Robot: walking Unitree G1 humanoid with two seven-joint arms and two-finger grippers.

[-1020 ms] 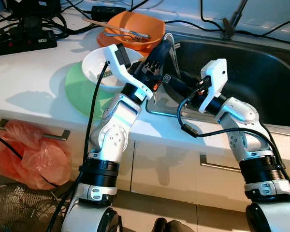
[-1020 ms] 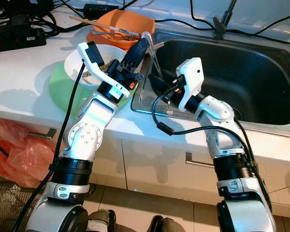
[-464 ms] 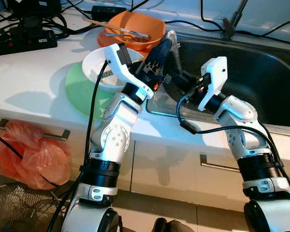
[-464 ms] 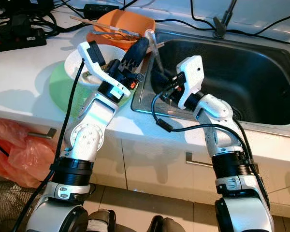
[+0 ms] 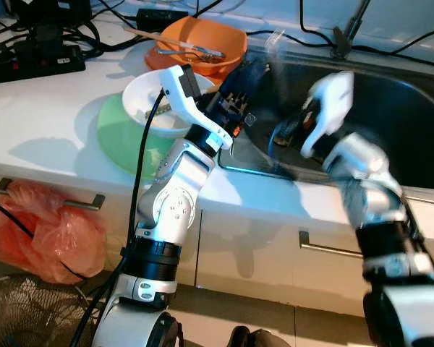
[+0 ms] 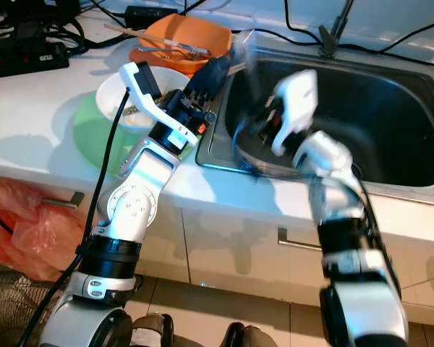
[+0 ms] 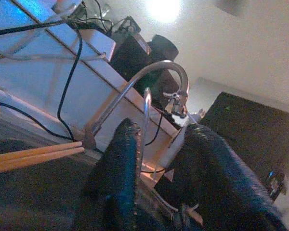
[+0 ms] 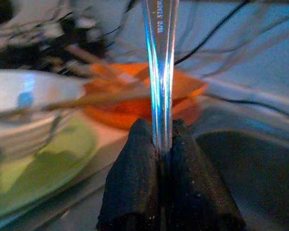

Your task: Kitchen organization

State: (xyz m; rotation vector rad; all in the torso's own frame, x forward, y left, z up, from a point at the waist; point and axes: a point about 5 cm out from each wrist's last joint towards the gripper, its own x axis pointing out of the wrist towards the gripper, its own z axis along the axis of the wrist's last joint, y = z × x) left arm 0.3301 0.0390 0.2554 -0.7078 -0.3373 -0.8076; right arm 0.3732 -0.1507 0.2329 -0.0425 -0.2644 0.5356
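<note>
My right gripper (image 8: 160,139) is shut on the handle of a stainless steel utensil (image 8: 160,57), which stands upright from its fingers. In the eye views that arm is motion-blurred over the left part of the steel sink (image 5: 398,123), with the utensil (image 5: 275,42) a faint streak above it. My left gripper (image 5: 244,71) reaches over the sink's left rim beside the orange bowl (image 5: 215,37); its fingers (image 7: 123,159) stand apart with nothing held. A white bowl (image 5: 146,101) sits on a green plate (image 5: 119,141) on the counter.
Chopsticks and cutlery lie in the orange bowl. A power strip and cables (image 5: 29,54) crowd the counter's back left. A curved faucet (image 7: 149,72) rises behind the sink. An orange plastic bag (image 5: 43,228) hangs under the counter by a drawer handle (image 5: 50,199).
My right arm has moved a little toward the back of the sink with the utensil, and is now blurred. The left arm has barely moved.
</note>
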